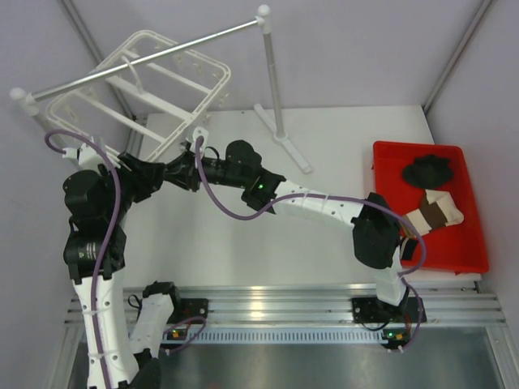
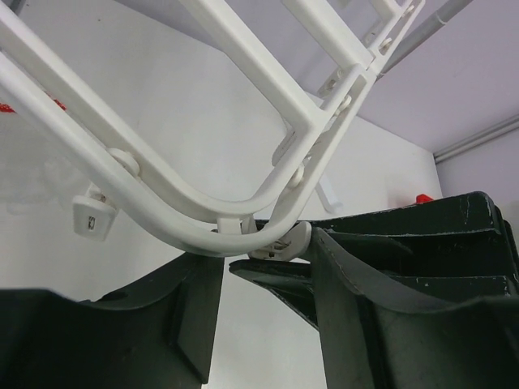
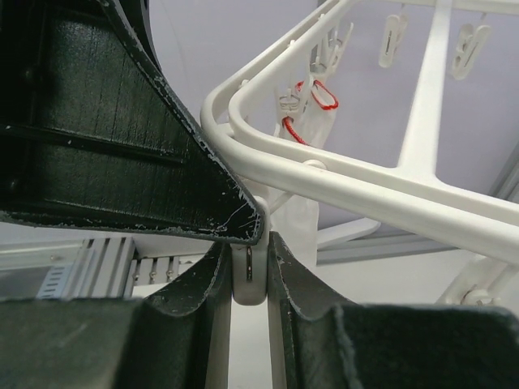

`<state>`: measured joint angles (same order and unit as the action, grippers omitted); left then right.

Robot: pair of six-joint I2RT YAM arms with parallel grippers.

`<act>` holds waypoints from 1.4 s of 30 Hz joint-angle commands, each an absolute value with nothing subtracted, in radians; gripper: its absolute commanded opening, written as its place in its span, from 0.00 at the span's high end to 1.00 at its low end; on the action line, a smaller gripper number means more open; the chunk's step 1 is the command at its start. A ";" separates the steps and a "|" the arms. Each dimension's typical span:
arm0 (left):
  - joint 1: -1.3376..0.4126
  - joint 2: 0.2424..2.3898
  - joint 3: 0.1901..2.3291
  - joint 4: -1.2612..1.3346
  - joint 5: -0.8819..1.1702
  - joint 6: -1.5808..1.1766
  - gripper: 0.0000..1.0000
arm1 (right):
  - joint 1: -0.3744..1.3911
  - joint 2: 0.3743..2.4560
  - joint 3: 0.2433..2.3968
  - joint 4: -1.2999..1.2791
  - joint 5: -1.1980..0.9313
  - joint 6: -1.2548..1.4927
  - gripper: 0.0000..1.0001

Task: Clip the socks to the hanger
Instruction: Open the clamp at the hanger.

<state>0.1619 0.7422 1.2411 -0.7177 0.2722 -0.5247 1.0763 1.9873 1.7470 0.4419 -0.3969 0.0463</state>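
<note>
Hanger clip tight between right jaws

hanger and grey rail block the far left; bare table lies open toward the red bin.

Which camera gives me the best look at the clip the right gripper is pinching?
Right wrist: the clip sits centre frame, squeezed by the right gripper. Left wrist catches only a sliver under the hanger corner; top external shows it too small to tell.
</note>
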 commanded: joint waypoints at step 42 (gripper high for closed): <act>0.161 0.713 1.078 -0.403 0.262 -0.689 1.00 | 1.062 1.875 1.701 0.446 -0.479 0.021 0.82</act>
